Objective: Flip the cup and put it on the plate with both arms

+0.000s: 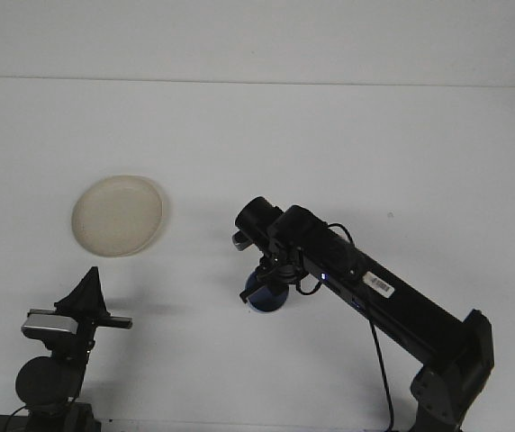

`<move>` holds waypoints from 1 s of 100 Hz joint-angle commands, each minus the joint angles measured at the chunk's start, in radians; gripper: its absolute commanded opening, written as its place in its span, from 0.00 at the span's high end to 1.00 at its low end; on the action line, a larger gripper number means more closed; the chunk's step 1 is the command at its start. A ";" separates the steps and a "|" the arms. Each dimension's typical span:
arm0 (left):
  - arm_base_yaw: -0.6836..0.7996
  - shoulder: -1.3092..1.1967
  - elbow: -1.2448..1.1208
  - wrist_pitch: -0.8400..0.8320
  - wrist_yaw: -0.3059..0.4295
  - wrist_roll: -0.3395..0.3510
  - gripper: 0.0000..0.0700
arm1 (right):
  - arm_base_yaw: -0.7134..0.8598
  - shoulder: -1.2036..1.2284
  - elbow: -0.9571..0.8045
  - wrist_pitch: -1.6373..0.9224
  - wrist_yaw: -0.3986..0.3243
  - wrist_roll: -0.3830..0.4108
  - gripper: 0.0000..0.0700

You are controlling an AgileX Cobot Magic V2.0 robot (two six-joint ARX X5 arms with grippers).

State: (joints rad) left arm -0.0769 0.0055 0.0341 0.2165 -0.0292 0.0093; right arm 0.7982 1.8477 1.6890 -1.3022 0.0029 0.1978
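right gripper (pixel 262 290) over blue cup (pixel 267 297), plate (pixel 117 215) left, apart
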 commanded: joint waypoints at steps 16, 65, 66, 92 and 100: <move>-0.001 -0.002 -0.020 0.010 -0.004 -0.002 0.98 | 0.015 0.078 0.026 -0.011 -0.006 -0.044 1.00; -0.001 -0.002 -0.020 0.010 -0.004 -0.002 0.98 | 0.017 0.083 0.030 -0.024 -0.011 -0.050 0.35; -0.001 -0.002 -0.020 0.010 -0.004 -0.002 0.98 | 0.017 0.083 0.031 -0.026 -0.011 -0.050 0.35; -0.001 -0.002 -0.020 0.010 -0.004 -0.002 0.98 | 0.012 0.065 0.138 -0.064 -0.014 -0.065 0.35; -0.001 -0.002 -0.020 0.010 -0.004 -0.002 0.98 | 0.011 0.048 0.181 -0.067 -0.016 -0.076 0.35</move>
State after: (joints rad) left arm -0.0769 0.0055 0.0341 0.2165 -0.0292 0.0093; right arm 0.8028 1.9041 1.8252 -1.3415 -0.0090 0.1459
